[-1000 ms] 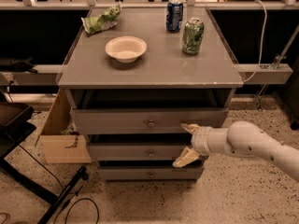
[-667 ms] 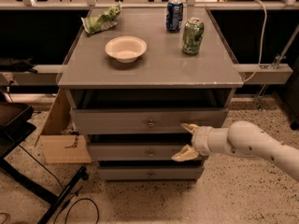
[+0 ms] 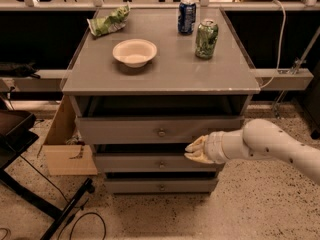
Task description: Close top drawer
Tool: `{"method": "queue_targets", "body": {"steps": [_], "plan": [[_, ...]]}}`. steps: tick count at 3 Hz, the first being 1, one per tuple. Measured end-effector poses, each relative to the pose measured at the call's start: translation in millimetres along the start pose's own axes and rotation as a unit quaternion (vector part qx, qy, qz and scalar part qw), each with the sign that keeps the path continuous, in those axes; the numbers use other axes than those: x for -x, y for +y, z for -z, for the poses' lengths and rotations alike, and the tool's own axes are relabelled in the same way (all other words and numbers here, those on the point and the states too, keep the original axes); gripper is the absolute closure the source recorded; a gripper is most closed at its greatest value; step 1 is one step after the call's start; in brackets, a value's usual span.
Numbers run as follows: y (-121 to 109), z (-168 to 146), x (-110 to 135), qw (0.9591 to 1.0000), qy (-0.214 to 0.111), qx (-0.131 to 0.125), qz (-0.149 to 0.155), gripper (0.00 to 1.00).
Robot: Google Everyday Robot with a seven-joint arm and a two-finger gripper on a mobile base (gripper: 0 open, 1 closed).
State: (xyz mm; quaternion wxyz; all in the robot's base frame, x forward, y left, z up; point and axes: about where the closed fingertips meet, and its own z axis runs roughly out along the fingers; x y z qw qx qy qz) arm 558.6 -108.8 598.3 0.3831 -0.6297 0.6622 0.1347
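Cabinet top (image 3: 175, 69) unchanged, top drawer (image 3: 125, 130) still ajar; gripper (image 3: 194, 150) at knob's (image 3: 161, 132) 4 o'clock, fingers now partly closed, previously spread.

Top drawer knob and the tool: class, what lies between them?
Camera view: only bare grey front of the top drawer lies between its knob and the tool, at the front's lower edge.

Rounded white arm (image 3: 270, 144) with dark dots, cream gripper (image 3: 196, 150) at its tip.

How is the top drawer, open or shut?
Open: the top drawer juts out, dark gap under the tabletop. The tool sits at its lower edge.
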Motion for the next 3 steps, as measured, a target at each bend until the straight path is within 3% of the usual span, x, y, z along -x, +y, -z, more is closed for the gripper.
{"method": "queue_targets", "body": {"steps": [1,2,3], "plan": [[7.9,33.5,19.0,0.998,0.033,-0.001,0.054,0.89],[23.4,83.7,52.3,0.9896,0.081,-0.03,0.116,1.0],[38.0,117.6,81.8,0.9761,0.128,-0.053,0.168,1.0]]}}
